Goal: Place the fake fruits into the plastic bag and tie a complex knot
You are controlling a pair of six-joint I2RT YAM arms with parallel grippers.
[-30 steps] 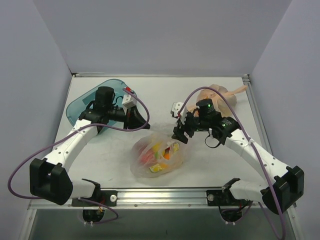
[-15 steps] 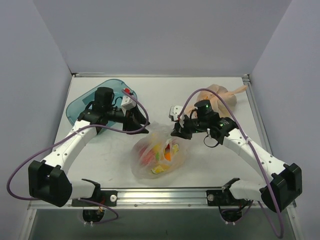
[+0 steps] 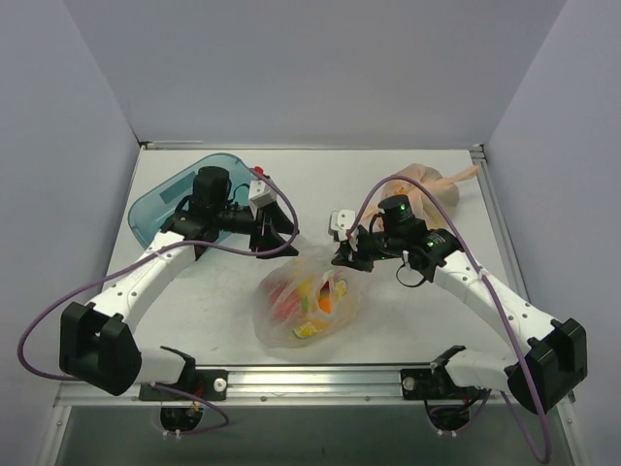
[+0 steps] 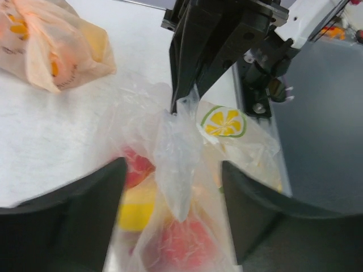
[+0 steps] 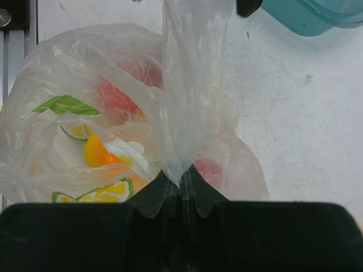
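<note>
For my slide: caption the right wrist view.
The right fingers pinch the plastic bag at its neck, fake fruits inside, teal tray beyond.

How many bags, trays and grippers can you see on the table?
Bags: 2 (clear bag, peach bag)
Trays: 1 (tray)
Grippers: 2 (left gripper, right gripper)
Total: 5

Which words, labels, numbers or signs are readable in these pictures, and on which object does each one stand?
No text can be read anywhere.
On the peach-orange bag: faint dark marks, perhaps print, too blurred to read.
On the teal tray and the plastic bag: no lettering visible.
</note>
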